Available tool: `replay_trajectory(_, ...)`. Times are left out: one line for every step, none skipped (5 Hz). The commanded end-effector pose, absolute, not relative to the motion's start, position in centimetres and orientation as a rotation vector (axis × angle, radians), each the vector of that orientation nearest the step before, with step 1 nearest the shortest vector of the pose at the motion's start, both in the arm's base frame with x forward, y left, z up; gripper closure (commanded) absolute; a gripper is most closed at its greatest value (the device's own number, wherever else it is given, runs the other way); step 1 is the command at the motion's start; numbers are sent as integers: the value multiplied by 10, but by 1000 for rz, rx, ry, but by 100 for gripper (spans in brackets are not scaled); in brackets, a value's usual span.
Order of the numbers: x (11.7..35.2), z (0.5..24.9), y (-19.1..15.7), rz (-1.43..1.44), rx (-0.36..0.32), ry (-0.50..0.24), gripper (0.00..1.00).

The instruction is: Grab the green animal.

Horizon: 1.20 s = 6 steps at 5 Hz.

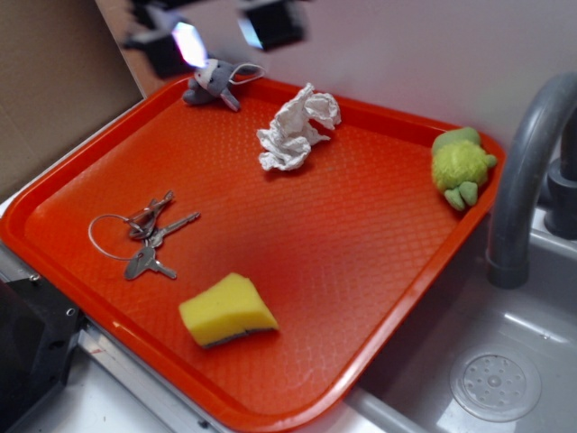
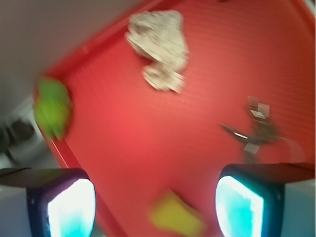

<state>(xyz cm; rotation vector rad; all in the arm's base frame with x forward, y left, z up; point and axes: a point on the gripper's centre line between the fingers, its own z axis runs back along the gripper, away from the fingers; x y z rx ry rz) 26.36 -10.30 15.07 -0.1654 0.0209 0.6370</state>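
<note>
At the far right corner of the tray (image 1: 54, 194), pressed against the raised rim, lies the green animal (image 1: 462, 167). Its long axis runs roughly from the back of the tray toward the front, with pale stubby feet poking out at the near end and to the right; which end is the head is hard to tell. The body is a fuzzy lime-green ball, the limbs smoother and paler. In the wrist view it is only a green smear at the tray's edge.

The tray is orange-red plastic with a fine pebbled surface and rounded corners. Near the back edge, left of the animal, sits a crumpled white paper wad (image 1: 296, 128). A grey-and-white plush toy (image 1: 215, 83) lies at the far left corner. Metal keys (image 1: 149, 236) on a thin wire ring rest toward the left edge, and a yellow wedge-shaped sponge (image 1: 226, 309) with a dark underside lies near the front edge.

The gripper (image 1: 221, 34) hangs blurred above the far left corner, cut off by the frame top, its two fingers (image 2: 69, 207) spread apart with nothing between them. A grey faucet (image 1: 523, 171) curves over the sink (image 1: 496, 383) beside the tray's right edge.
</note>
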Motion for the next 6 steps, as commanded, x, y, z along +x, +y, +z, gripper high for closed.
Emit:
replay_trajectory(327, 106, -158, 616, -261, -70, 0)
replay_trajectory(332, 77, -194, 530, -262, -48, 0)
replay_trajectory(337, 57, -218, 465, -289, -27, 0)
replay_trajectory(339, 45, -233, 390, -392, 0, 0)
replay_trajectory(344, 39, -231, 340, -441, 0, 0)
replay_trajectory(343, 34, -229, 310, -464, 3, 100)
